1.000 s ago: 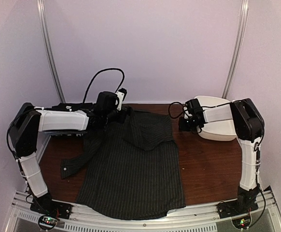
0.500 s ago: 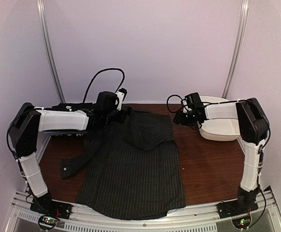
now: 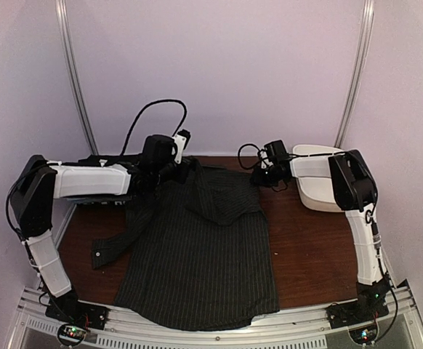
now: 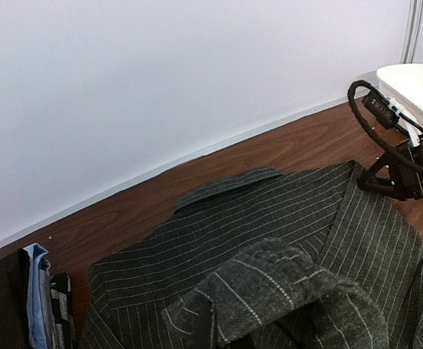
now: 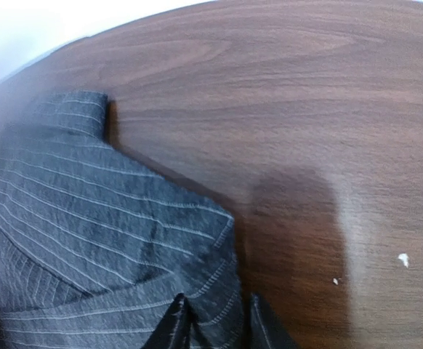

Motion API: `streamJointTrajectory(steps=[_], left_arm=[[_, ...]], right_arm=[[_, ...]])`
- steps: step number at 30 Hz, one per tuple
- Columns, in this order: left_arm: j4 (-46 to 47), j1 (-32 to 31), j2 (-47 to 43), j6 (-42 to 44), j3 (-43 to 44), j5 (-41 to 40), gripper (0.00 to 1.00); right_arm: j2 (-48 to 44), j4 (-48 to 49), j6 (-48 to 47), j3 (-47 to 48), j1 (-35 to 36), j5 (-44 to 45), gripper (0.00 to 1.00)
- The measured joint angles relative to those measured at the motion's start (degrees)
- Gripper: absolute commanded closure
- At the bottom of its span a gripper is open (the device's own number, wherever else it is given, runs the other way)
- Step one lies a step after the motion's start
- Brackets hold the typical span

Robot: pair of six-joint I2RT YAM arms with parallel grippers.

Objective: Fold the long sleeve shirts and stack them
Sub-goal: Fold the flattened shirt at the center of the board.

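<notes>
Leaving bare tabletop (image 3: 306, 247) right of the pinstriped shirt (image 3: 204, 254) for passing. Blocking the far-right corner with the white tub (image 3: 320, 190). Crowding the far-left corner with a clothes pile (image 4: 8, 291) by the left arm (image 3: 88, 180).

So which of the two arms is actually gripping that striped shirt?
The left end effector: it is shut on a bunched fold of the pinstriped shirt. The right end effector only straddles the shirt's edge, jaws open.
</notes>
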Motion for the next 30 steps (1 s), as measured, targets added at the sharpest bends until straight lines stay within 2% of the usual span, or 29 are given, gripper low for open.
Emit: streamJointTrajectory(steps=[3, 11, 16, 18, 21, 26, 30], left_arm=[[-0.04, 0.0, -0.13, 0.74, 0.35, 0.11, 1.0], [-1.73, 0.55, 2.25, 3.45, 8.7, 0.13, 1.0], [-2.64, 1.42, 5.62, 4.7, 13.88, 0.15, 1.0], [-2.93, 1.6, 6.99, 4.94, 15.19, 0.22, 1.0], [-3.93, 1.6, 8.02, 5.2, 15.76, 0.76, 1.0], [-5.33, 1.6, 8.11, 5.4, 16.33, 1.84, 1.0], [-5.57, 1.6, 8.11, 5.53, 16.5, 2.58, 1.0]], right_arm=[[1.7, -0.52, -0.07, 2.82, -0.24, -1.2, 0.99], [7.17, -4.72, 0.39, 13.09, -1.77, -1.97, 1.0], [10.64, -7.08, 0.15, 21.11, -3.56, -2.01, 0.77], [10.54, -7.69, 0.0, 21.51, -3.98, -2.01, 0.65], [9.75, -8.57, -0.66, 20.65, -4.42, -1.79, 0.53], [1.92, -10.64, -1.18, 11.04, -3.52, -0.96, 0.44], [-12.07, -10.43, -1.01, -2.91, -1.27, 0.04, 0.42]])
